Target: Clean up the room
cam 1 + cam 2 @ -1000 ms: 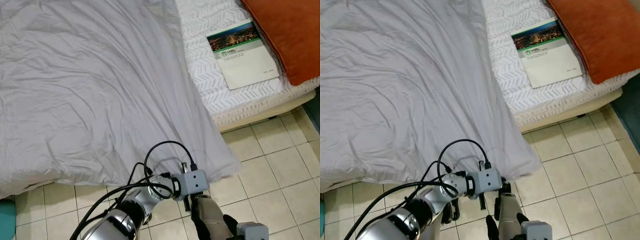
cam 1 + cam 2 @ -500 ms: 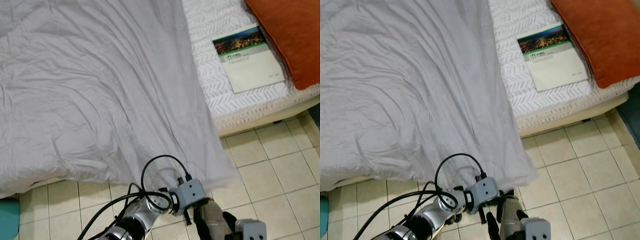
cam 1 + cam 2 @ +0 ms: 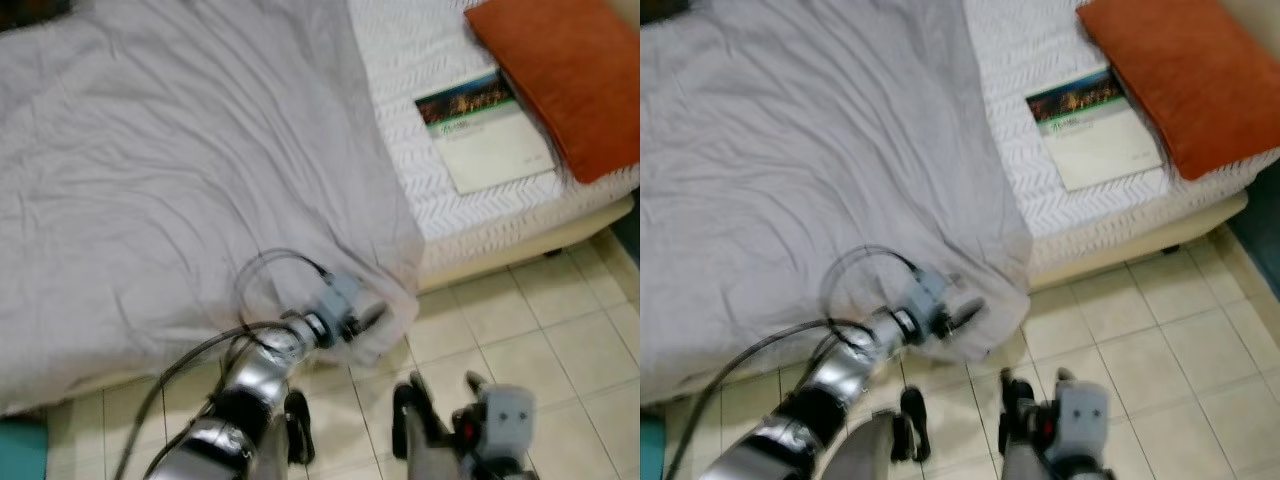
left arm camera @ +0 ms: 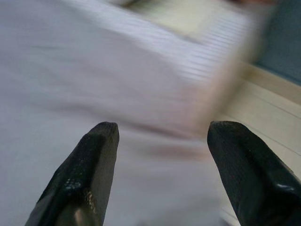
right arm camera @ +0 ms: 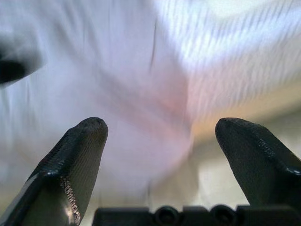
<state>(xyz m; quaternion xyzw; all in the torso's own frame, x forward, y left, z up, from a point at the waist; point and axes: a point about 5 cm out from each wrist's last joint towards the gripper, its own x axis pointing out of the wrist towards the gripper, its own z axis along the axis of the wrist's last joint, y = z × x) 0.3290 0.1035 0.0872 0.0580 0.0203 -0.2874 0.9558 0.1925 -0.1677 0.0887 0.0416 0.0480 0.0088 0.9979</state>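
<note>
A wrinkled grey blanket (image 3: pixel 180 170) covers most of the bed, and its lower right corner (image 3: pixel 395 300) droops over the edge toward the tiled floor. My left gripper (image 3: pixel 372 318) reaches out to that corner. Its fingers (image 4: pixel 89 165) stand open with blurred grey cloth just ahead of them. My right gripper (image 3: pixel 438 390) hangs over the floor, also open, facing the same corner (image 5: pixel 155 117). A book (image 3: pixel 483 128) with a green and white cover lies on the white patterned mattress (image 3: pixel 420 190) next to an orange pillow (image 3: pixel 565 70).
Beige floor tiles (image 3: pixel 560 330) run along the bed's right side and foot. A teal object (image 3: pixel 20 448) sits at the lower left by the bed. The bed's pale base (image 3: pixel 530 245) shows below the mattress edge.
The left arm has swung up and forward to the blanket's corner, which now sits bunched higher against the bed. The right gripper has moved forward. The view has shifted and blurred.
</note>
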